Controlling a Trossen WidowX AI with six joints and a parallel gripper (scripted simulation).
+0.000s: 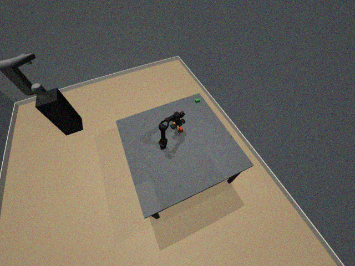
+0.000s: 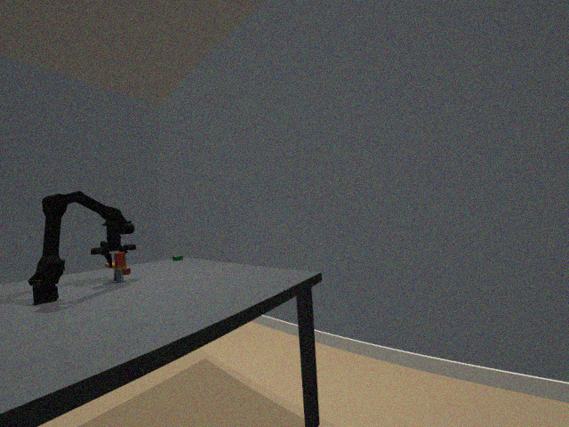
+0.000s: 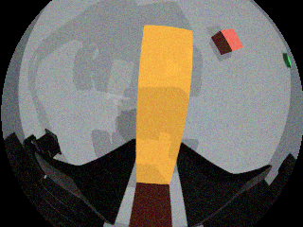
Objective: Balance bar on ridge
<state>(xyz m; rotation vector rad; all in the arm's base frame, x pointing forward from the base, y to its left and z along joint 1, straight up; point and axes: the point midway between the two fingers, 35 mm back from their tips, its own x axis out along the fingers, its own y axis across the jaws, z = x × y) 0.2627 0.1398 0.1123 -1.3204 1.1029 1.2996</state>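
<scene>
The bar [image 1: 177, 127] [image 2: 108, 265] [image 3: 163, 57] is yellow with a taller red end block [image 1: 180, 129] [image 2: 119, 259] [image 3: 151, 205]. It looks about level and stands clear of the table [image 1: 183, 172] [image 2: 174, 294]. The grey ridge [image 2: 118, 277] is under it in the exterior view; the bar seems to rest on its top, but contact is too small to be sure. The ridge is hidden in the wrist view. My gripper [image 1: 176, 126] [image 3: 157, 146] points down, its fingers on both sides of the bar's yellow part. The fingers are slightly open, very close to its sides.
A small red block [image 2: 127, 271] [image 3: 227, 42] lies on the table just beyond the ridge. A small green block [image 1: 197, 100] [image 2: 178, 258] [image 3: 287, 60] lies near the table's far corner. A black pedestal [image 1: 60, 111] with a grey arm stands off the table.
</scene>
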